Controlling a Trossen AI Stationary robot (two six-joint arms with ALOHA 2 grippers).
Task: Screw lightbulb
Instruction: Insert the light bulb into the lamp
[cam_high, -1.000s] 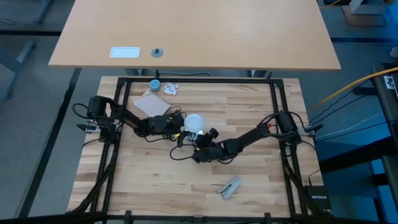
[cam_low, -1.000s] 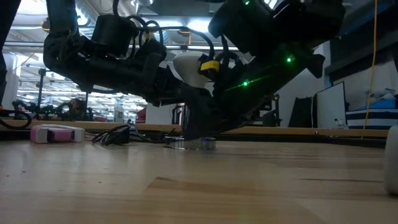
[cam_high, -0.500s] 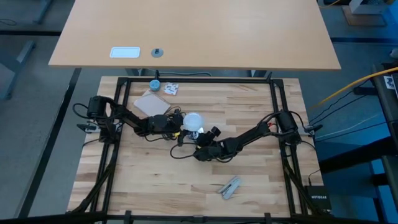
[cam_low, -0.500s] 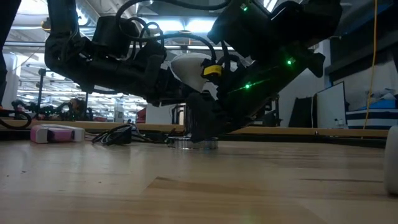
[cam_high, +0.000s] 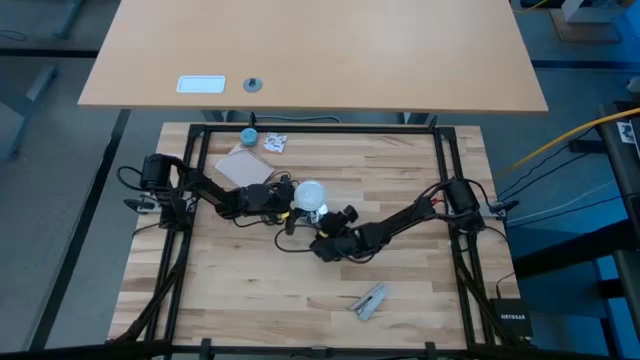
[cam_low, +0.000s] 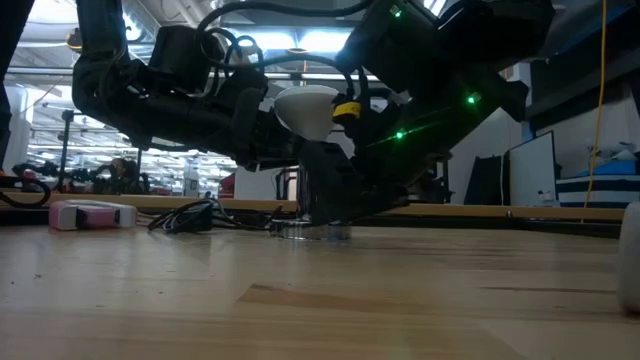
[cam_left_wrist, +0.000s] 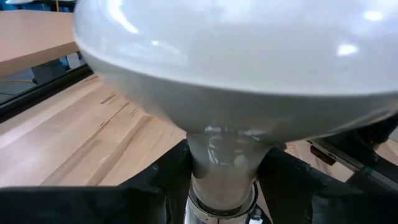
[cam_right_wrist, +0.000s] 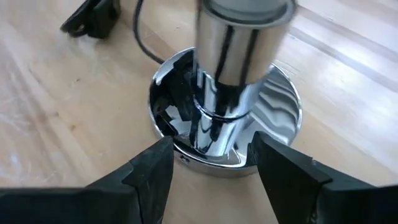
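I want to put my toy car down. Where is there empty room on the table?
The wood in front of the arms, left of the grey clip, is bare. The back-right corner too. Around the lightbulb it's crowded with both arms.

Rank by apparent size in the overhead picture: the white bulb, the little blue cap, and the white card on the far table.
1. White card, the largest.
2. White bulb, rounder and a bit smaller.
3. Blue cap, the smallest.
The card lies on another table, so its real size is unsure.
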